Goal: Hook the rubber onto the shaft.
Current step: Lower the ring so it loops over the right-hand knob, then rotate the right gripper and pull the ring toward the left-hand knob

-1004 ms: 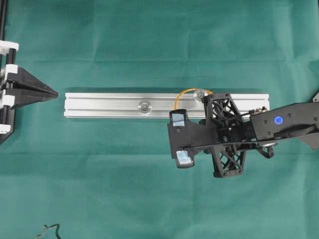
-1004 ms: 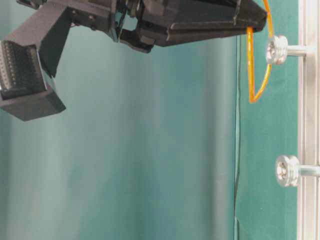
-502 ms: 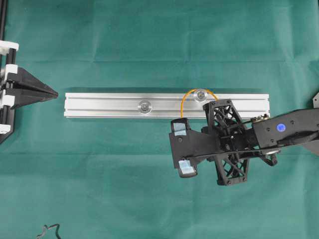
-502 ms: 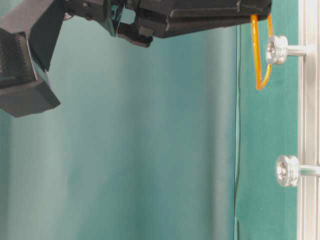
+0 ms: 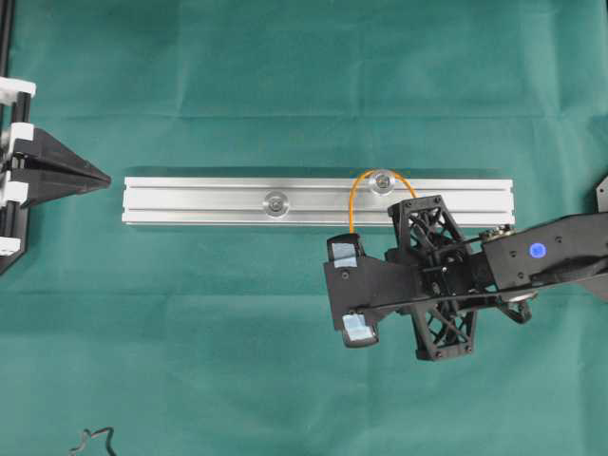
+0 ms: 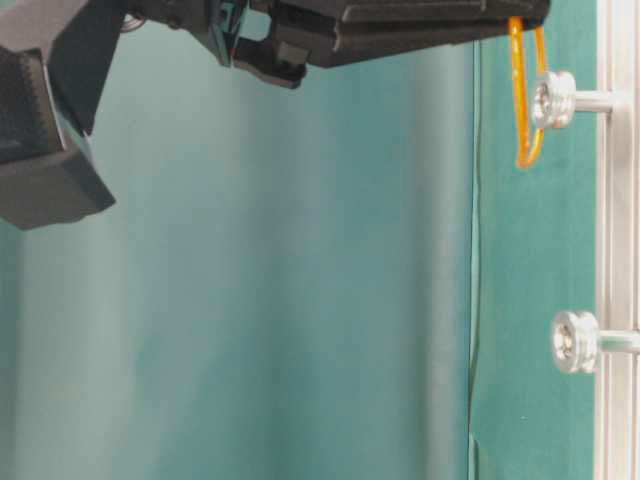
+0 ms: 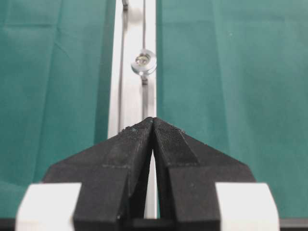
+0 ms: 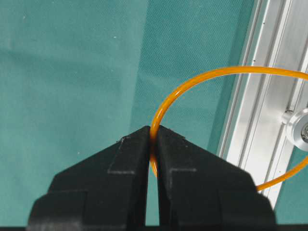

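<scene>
The rubber, a thin orange band (image 5: 351, 204), arcs over the far side of the right-hand shaft (image 5: 383, 181) on the silver rail (image 5: 190, 201). My right gripper (image 8: 154, 132) is shut on the band (image 8: 231, 71) over the cloth just in front of the rail. Its tips are hidden under the right arm (image 5: 418, 275) in the overhead view. At table level the gripper (image 6: 525, 15) holds the band (image 6: 516, 90) at the height of the shaft's head (image 6: 555, 100). My left gripper (image 5: 107, 179) is shut and empty, off the rail's left end.
A second shaft (image 5: 276, 201) stands bare at mid-rail and also shows in the left wrist view (image 7: 143, 61). A black cord scrap (image 5: 90, 442) lies at the front left. A black frame (image 5: 5, 57) runs along the left edge.
My right gripper has moved toward the table's front with the band. The loop has drawn narrower and now arcs over the right shaft. The left arm has not moved.
</scene>
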You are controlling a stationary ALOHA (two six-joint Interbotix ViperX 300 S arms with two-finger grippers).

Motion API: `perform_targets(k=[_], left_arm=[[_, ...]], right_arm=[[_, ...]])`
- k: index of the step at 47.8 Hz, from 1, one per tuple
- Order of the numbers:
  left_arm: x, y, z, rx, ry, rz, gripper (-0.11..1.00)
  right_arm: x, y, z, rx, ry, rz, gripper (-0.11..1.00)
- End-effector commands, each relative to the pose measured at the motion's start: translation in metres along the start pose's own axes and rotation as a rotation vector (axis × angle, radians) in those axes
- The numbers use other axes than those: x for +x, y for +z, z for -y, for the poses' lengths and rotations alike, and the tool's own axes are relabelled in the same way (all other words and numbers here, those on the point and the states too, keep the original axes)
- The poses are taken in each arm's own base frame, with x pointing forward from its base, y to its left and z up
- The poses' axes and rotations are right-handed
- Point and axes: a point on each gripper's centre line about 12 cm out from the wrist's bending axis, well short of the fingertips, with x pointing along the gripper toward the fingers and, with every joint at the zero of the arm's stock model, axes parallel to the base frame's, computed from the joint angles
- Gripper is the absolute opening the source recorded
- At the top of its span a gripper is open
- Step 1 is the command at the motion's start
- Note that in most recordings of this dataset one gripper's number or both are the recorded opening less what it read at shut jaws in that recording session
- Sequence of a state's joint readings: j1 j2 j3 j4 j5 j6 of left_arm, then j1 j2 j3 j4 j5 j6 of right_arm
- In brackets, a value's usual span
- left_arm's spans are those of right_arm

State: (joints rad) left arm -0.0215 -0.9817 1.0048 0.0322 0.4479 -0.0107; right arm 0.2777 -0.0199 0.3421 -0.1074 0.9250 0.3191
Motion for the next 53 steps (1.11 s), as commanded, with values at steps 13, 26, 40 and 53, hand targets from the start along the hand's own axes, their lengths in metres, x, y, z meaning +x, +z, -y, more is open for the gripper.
perform_targets(k=[13,26,40,53], left_arm=[[-0.003,0.012,0.000,0.004,-0.001,0.028,0.00],[-0.003,0.012,0.000,0.004,-0.001,0.028,0.00],[-0.003,0.012,0.000,0.004,-0.001,0.028,0.00],[-0.003,0.012,0.000,0.005,0.000,0.028,0.00]], right_arm=[[-0.011,0.010,-0.004,0.056,0.017,0.040,0.06],[-0.010,0.013,-0.005,0.216,0.020,0.039,0.06],[-0.010,0.018,-0.007,0.414,0.029,0.046,0.06],[-0.010,0.026,-0.009,0.582,0.040,0.056,0.06]])
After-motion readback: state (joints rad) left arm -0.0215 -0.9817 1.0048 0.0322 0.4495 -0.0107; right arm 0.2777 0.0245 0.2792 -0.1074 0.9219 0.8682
